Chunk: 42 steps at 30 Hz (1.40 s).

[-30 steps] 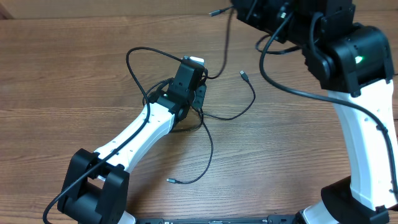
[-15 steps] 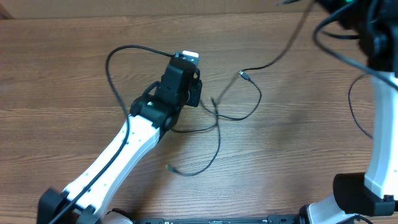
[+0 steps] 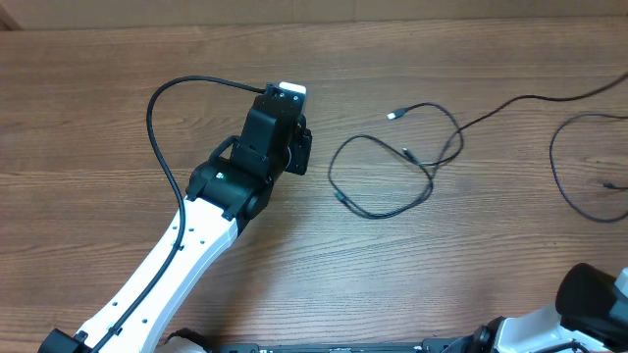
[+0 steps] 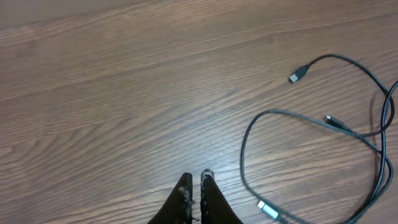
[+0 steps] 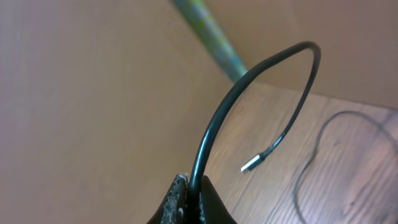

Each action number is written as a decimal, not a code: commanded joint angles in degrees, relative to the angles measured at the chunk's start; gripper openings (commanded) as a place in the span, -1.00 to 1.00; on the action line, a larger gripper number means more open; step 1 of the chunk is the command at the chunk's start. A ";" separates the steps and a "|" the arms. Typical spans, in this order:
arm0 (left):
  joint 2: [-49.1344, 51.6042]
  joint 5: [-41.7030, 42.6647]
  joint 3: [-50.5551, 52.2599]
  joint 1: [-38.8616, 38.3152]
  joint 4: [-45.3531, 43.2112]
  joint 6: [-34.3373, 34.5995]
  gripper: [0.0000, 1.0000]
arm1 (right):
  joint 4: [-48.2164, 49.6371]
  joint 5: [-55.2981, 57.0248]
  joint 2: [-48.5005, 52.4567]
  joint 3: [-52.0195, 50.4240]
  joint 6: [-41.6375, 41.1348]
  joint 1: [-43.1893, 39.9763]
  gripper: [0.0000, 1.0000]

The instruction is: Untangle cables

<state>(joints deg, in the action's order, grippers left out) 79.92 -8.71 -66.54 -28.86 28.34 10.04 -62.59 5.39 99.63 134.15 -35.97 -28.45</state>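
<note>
Cables (image 3: pixel 429 176) pulled right off left claw (image 4: pixel 196 178); right claw (image 5: pixel 191 184) apparently pinches one.

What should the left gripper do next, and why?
Probably open the left gripper and slide it right to the loop. It is shut on nothing, the loop crosses another strand, and the right gripper pinches a cable.

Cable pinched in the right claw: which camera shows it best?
Right wrist view: the cable rises from the shut right claw and arches over to its metal plug. Overhead leaves that claw out of frame; cords run off its right edge, but which is this one is unclear. Left wrist shows only loose cords, none gripped.
</note>
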 commanded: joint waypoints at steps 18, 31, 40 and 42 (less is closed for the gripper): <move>0.94 11.06 0.33 -0.04 -0.28 -0.63 0.10 | 4.48 -36.41 -0.52 0.87 -0.20 4.61 -0.92; 10.60 11.72 0.33 -0.13 -2.01 1.97 0.13 | 2.91 -38.73 -0.52 0.87 -0.17 33.75 -0.92; 10.73 8.41 0.35 -0.13 -10.49 -0.42 0.21 | 3.08 -38.29 -0.50 0.87 -0.20 44.41 -0.92; 10.73 10.80 0.35 -0.55 -13.60 -0.44 0.22 | 2.69 -38.27 -0.50 0.87 -0.20 45.68 -0.92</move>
<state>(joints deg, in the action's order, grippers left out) 90.35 0.75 -66.32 -28.86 17.34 10.48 -59.88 -32.82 99.63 134.15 -36.01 16.29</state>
